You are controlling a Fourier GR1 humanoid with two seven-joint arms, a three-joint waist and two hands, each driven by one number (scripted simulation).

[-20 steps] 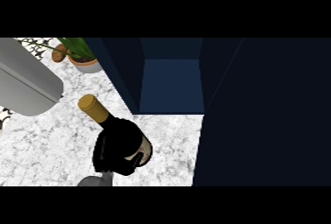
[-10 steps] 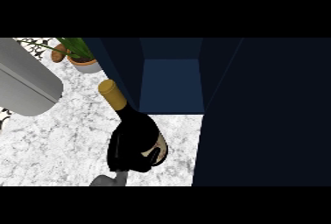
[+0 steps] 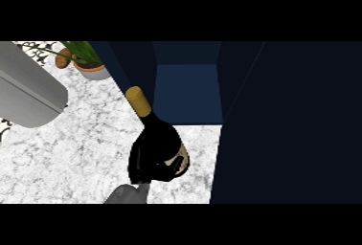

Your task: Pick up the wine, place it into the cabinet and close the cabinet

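I am holding the dark glass wine bottle with the gold foil neck [image 3: 157, 139] in my black left hand [image 3: 147, 165], fingers curled round its body so that most of the lower half is hidden beneath them. The bottle is tilting with its neck pointing up and away from me, toward the open dark blue cabinet [image 3: 187, 93], whose lighter blue interior is showing just beyond the gold foil. I judge that I am carrying it this way so the neck leads into the opening. My grey forearm is coming in from the lower edge, directly below the bottle.

The bottle is hanging over the white and grey marbled counter top [image 3: 63, 153], near the cabinet's open front and not yet inside it. The cabinet's dark door [image 3: 290, 124] is standing open at the right, filling that side of the view, so the closing step is not yet done.

A pale label patch is peeking out between my fingers on the bottle's side, but I cannot read any writing or brand on it.

My right hand is not showing anywhere. At the far left a large grey rounded shape [image 3: 28, 93] is lying across the counter, and a small potted green plant in a pale pot [image 3: 90, 64] is standing at the back.
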